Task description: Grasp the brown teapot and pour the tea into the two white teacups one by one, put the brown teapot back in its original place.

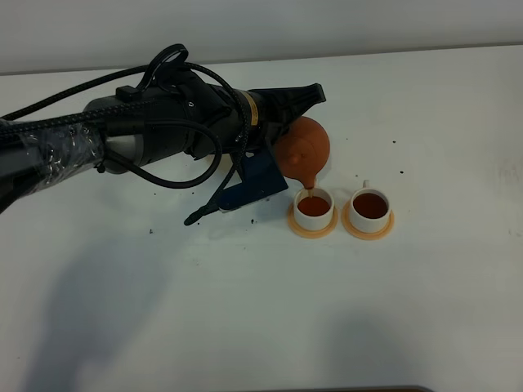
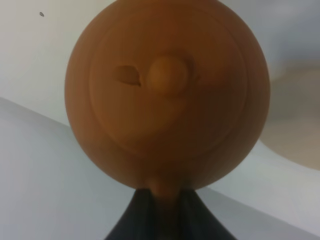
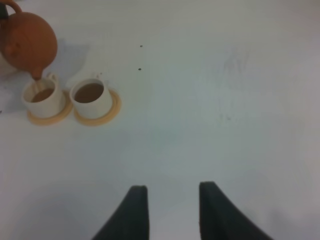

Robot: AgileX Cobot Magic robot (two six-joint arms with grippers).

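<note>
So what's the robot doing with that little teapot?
It's pouring tea. The left gripper holds the brown teapot tipped over, and tea runs from its spout into the left white teacup. The right white teacup has tea in it too. Each cup sits on an orange coaster. The right gripper is open and empty, hanging over the white table away from the cups.

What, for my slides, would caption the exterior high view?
Left gripper tilts brown teapot, pouring tea into left teacup; right teacup already holds tea.
</note>
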